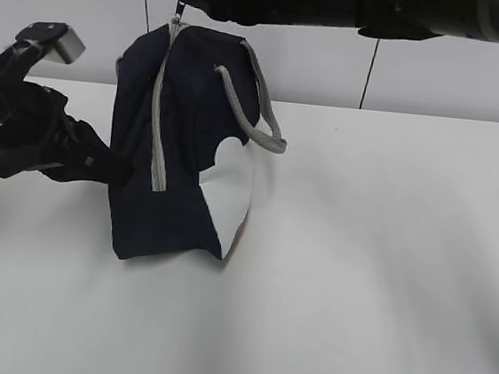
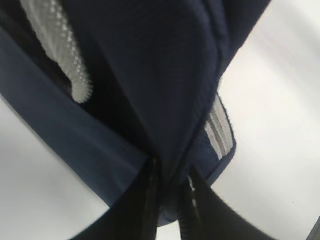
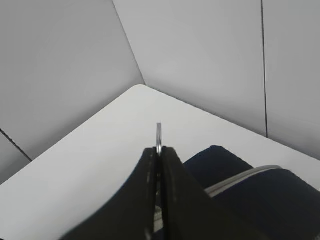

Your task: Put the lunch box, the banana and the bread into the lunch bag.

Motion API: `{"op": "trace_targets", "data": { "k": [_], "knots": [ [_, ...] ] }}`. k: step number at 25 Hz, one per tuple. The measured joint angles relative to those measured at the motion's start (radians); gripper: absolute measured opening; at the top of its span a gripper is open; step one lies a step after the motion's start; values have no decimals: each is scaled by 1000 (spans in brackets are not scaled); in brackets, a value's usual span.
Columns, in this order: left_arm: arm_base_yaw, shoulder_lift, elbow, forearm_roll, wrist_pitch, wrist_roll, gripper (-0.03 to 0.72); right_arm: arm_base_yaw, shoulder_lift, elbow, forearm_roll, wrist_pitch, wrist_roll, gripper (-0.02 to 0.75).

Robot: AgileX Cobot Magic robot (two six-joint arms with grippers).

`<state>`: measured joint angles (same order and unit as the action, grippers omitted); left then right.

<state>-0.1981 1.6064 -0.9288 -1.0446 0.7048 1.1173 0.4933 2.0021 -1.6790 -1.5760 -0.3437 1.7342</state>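
Note:
The navy lunch bag (image 1: 181, 162) stands upright on the white table, its grey zipper (image 1: 158, 133) closed along the front and its white panel (image 1: 229, 198) facing right. My right gripper (image 1: 181, 1) reaches in from the top right and is shut on the zipper's ring pull (image 3: 159, 135) at the bag's top. My left gripper (image 1: 117, 173) is shut on a fold of the bag's navy fabric (image 2: 170, 150) at its left side. A grey handle (image 1: 253, 107) hangs over the bag's right. The lunch box, banana and bread are out of view.
The white table (image 1: 385, 255) stretches to the right and front of the bag. A grey wall with dark seams (image 1: 368, 74) stands behind. The table's far corner (image 3: 137, 87) shows in the right wrist view.

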Motion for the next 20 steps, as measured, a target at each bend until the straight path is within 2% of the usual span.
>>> {"op": "trace_targets", "data": {
  "k": [11, 20],
  "knots": [
    [0, 9, -2, 27, 10, -26, 70, -47, 59, -45, 10, 29, 36, 6],
    [0, 9, -2, 45, 22, -28, 78, -117, 157, -151, 12, -41, 127, 6]
  ]
}}
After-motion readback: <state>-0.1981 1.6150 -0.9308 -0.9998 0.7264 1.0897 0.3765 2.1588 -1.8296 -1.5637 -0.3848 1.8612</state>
